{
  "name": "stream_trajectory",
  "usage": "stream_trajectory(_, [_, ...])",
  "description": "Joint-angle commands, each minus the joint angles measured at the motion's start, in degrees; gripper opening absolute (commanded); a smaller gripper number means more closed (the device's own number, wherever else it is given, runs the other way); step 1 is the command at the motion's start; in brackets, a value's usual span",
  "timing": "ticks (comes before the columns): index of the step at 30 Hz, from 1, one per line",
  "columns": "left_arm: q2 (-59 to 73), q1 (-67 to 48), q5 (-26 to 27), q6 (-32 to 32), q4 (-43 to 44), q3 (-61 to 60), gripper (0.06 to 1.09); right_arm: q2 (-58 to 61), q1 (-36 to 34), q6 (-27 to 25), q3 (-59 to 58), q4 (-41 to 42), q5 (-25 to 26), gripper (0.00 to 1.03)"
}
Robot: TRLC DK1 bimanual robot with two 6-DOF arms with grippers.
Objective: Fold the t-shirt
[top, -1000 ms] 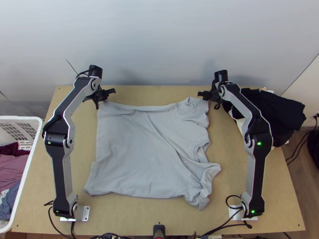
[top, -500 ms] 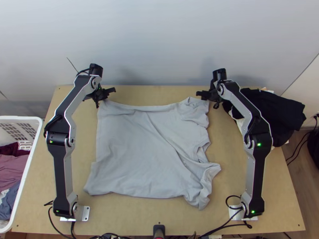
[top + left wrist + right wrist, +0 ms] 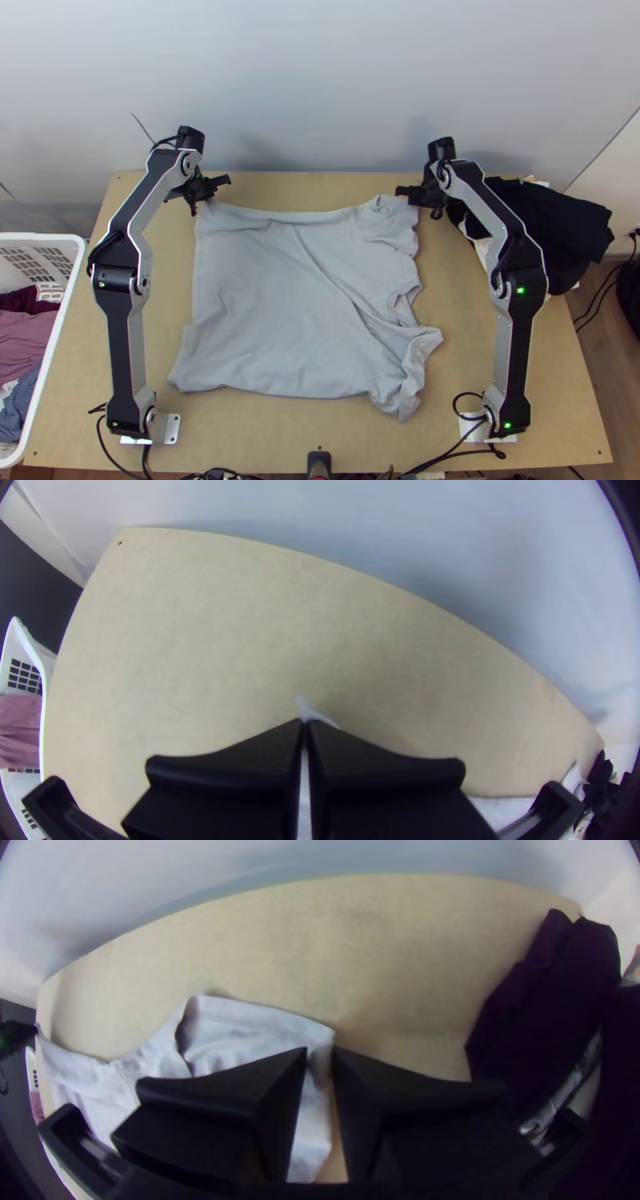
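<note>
Here's the shirt (image 3: 276, 304), spread but rumpled across the surface (image 3: 256, 440): left gripper (image 3: 305, 724) pinching one far corner, right gripper (image 3: 320, 1052) slightly parted at the other. Lift before that one closes, and the loose side could drop, skewing the fold!

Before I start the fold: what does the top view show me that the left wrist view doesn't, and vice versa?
Top view: the left arm's base, the right arm's base, and the t-shirt spread out, creased toward its right side.

Left wrist view: the left gripper with its fingertips together, a small tip of pale cloth poking out past them.

Both: part of the shirt, the table, the basket with pinkish cloth inside, and the wall.
</note>
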Motion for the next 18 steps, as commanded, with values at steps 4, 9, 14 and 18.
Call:
stream_trajectory(4, [0.3, 0.0, 0.0, 0.1, 0.0, 1.9, 0.10, 1.4, 1.6, -3.3, 7.4, -0.5, 0.5, 0.03])
stream_trajectory(9, [0.6, 0.0, 0.0, 0.0, 0.2, 2.7, 0.10, 3.3, 2.3, -3.1, 13.2, -0.5, 0.6, 0.03])
stream_trajectory(14, [1.3, 0.6, -0.1, 0.2, 1.0, 3.6, 0.10, 3.9, 2.5, -3.7, 13.6, -0.2, 2.5, 0.03])
stream_trajectory(18, [1.3, 1.3, -0.3, -0.3, 2.9, 4.1, 0.10, 3.2, 3.2, -5.6, 14.2, 5.6, 7.1, 0.03])
